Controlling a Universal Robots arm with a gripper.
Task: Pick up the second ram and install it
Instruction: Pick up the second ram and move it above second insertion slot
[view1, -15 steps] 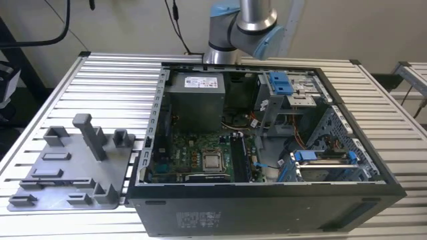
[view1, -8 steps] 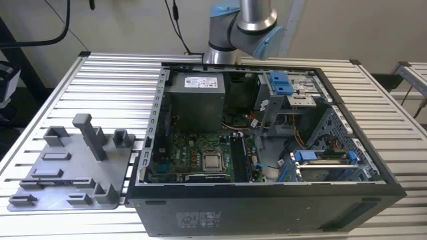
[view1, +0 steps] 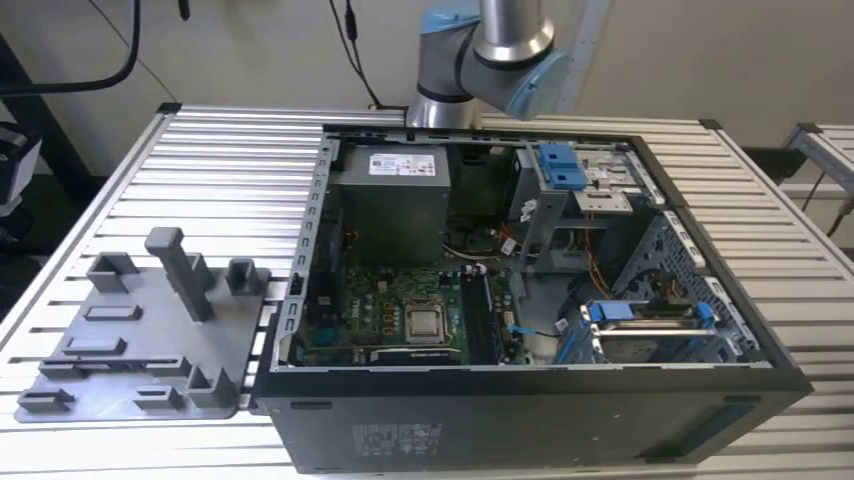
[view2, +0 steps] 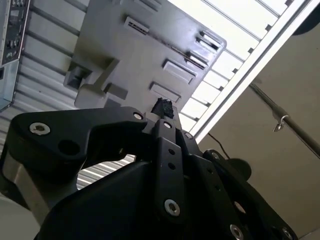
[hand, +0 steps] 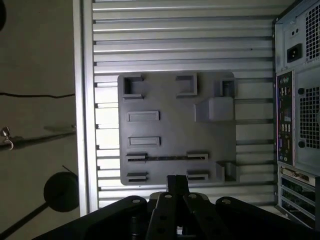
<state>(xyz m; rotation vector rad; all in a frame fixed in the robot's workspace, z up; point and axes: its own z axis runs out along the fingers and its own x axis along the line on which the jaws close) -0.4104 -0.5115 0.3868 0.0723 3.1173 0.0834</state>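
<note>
The robot arm (view1: 487, 50) rises out of the upper middle of the exterior view, behind an open computer case (view1: 534, 378) that lies on a slatted metal table (view1: 227, 170). Inside the case, the green motherboard (view1: 387, 300) sits low in the frame with its processor socket (view1: 427, 323), and the grey power supply (view1: 390, 200) sits above it. A gray plastic tray (view1: 134, 335) with upright posts rests on the table at the exterior view's left, just beside the case.

In both wrist views the black gripper (hand: 177, 184) (view2: 162, 107) hangs above this tray (hand: 170, 125) (view2: 130, 55), apart from it. Its fingertips (hand: 177, 180) read as one dark block, pressed together with no gap between them and nothing in their grasp.

The second ram (hand: 166, 158) stands on edge in the tray (a thin dark line in the first wrist view), spanning two small holders near the gripper's tip. It is not touched by the gripper.
</note>
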